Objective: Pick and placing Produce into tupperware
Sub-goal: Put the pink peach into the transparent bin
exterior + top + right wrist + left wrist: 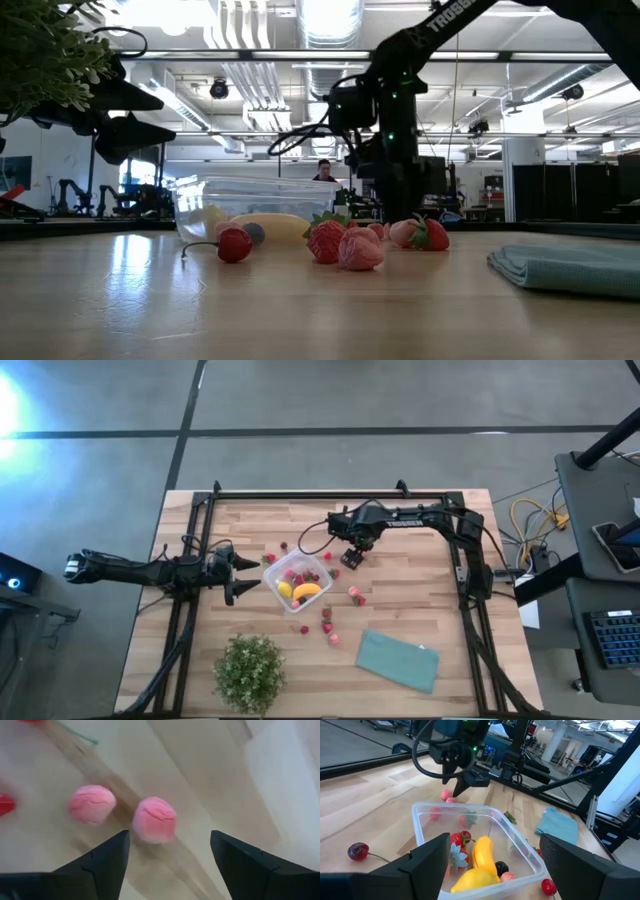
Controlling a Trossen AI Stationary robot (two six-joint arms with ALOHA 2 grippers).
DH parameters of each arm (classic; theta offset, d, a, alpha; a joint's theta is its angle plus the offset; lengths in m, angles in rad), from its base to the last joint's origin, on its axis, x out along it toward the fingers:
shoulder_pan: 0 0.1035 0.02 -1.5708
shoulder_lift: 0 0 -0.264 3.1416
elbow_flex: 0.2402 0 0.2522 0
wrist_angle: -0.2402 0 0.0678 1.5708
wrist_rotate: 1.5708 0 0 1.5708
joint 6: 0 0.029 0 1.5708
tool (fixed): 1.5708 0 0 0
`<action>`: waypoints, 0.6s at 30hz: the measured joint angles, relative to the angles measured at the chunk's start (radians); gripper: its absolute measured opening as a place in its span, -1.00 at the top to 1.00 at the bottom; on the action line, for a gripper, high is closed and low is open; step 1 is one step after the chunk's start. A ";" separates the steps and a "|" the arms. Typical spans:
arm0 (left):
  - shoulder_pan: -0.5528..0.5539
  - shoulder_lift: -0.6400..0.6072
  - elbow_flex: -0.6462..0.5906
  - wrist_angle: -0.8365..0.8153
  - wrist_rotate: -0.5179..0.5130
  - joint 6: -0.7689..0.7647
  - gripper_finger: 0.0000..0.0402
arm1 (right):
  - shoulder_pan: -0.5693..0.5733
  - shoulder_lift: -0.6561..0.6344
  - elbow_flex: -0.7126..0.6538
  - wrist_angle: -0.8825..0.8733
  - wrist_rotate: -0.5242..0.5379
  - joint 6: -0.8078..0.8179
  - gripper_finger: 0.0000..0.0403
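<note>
The clear tupperware [298,582] stands mid-table and holds a yellow banana [482,852], a yellow round fruit [470,880] and some red strawberries [459,840]. More fruits lie loose on the wood: two pink ones [154,819] [91,803] and some others [355,595] to the right of the tupperware. My right gripper [352,557] points down, open, just above the two pink fruits, and one of them lies ahead of the gap between its fingers [170,855]. My left gripper [240,575] waits open at the tupperware's left side.
A teal folded cloth [398,658] lies near the front right, a green potted plant [248,672] at the front left. A red cherry-like fruit [358,851] with a stem lies in front of the tupperware. A black frame [330,493] rims the table.
</note>
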 joint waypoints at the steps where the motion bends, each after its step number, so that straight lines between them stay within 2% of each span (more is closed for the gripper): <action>1: 0.000 0.000 0.000 0.000 0.000 0.000 -0.46 | -0.003 0.000 -0.004 0.009 -0.011 -0.007 -0.32; 10: 0.000 0.000 0.000 0.001 0.000 0.000 -0.46 | -0.046 0.000 -0.019 0.058 -0.095 0.035 -0.08; 18: 0.000 0.001 0.000 0.000 0.000 0.000 -0.46 | -0.072 0.000 -0.019 0.079 -0.113 0.092 0.07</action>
